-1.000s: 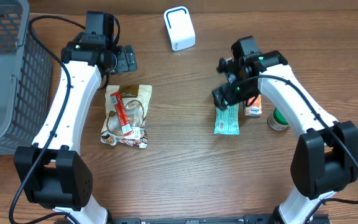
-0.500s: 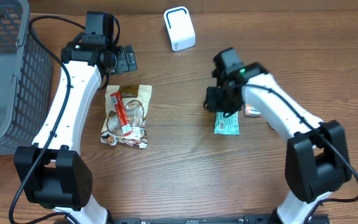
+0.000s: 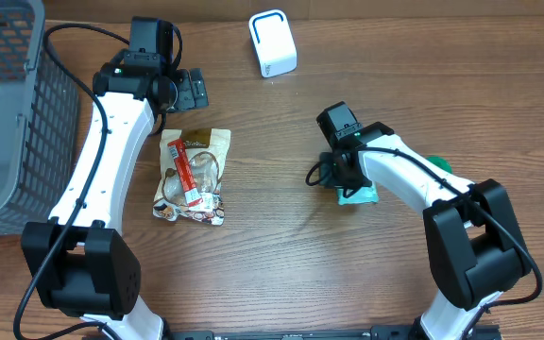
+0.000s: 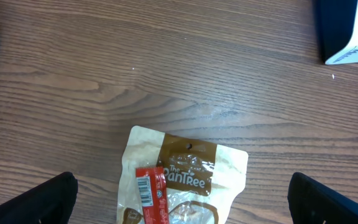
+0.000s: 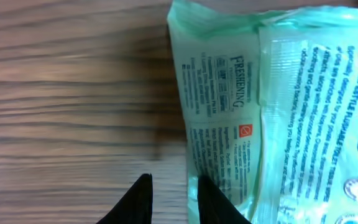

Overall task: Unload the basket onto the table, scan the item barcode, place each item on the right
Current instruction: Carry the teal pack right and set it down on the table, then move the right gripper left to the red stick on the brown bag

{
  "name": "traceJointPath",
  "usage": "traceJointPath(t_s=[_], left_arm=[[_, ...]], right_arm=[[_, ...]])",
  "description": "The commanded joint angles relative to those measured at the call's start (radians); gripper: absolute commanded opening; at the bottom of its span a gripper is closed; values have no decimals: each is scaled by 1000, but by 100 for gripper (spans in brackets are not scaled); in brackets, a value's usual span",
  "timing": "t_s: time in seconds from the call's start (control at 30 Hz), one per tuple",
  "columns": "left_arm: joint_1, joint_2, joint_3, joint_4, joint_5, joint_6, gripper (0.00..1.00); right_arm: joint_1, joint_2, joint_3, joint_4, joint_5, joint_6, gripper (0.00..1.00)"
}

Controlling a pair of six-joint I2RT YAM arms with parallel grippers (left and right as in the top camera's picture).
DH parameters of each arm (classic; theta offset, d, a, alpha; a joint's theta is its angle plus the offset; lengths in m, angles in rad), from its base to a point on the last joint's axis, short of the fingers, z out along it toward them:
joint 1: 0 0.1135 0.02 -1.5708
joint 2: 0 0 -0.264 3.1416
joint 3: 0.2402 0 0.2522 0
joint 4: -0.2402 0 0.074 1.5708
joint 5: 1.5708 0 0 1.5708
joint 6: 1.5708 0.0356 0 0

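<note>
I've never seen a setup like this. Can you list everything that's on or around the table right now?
table: one, brown wood, under everything
basket: one, grey mesh, far left
scanner: one, white with blue outline, top centre
snack pouch: one, beige and brown, left of centre
snack bar: one, red wrapper, lying on the pouch
wipes packet: one, pale green, right of centre
green object: one, mostly hidden behind the right arm, cannot tell what
left arm: white and black; left end effector open, above the pouch
right arm: white and black; right end effector closed in on the packet's edge
</note>
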Motion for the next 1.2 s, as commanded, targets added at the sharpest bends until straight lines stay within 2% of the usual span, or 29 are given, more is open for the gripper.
traceJointPath(t_s=[0.0,0.17,0.33,0.43,0.47,0.5,0.53,0.57,0.67,0.87,0.93,1.1,1.17], left_arm=[[0,-1,6,1,-13,-2,100],[0,-1,6,1,-13,-2,100],[0,-1,6,1,-13,-2,100],[0,-1,6,1,-13,-2,100],[0,-1,6,1,-13,-2,100],[0,-1,6,1,-13,-2,100],[0,-1,6,1,-13,-2,100],[0,-1,6,1,-13,-2,100],[0,-1,6,1,-13,-2,100],[0,-1,6,1,-13,-2,100],[0,-1,6,1,-13,-2,100],[0,-1,6,1,-13,-2,100],[0,-1,6,1,-13,-2,100]], right_arm=[[-26,-7,-19,-9,106,11,25],[-34,-8,64,-50,5,-14,30],[-4,-8,195,-67,-279,-57,33],[32,-8,222,14,-444,-55,35],[47,-7,221,76,-522,-55,39],[58,-6,220,128,-590,-55,49],[75,-5,218,200,-671,-55,83],[90,-5,217,250,-715,-55,100],[156,-5,217,379,-717,-52,100],[317,-5,217,449,-391,-53,98],[367,-3,217,480,-306,-72,92],[450,29,217,555,-204,-103,63],[463,51,217,584,-205,-102,60]])
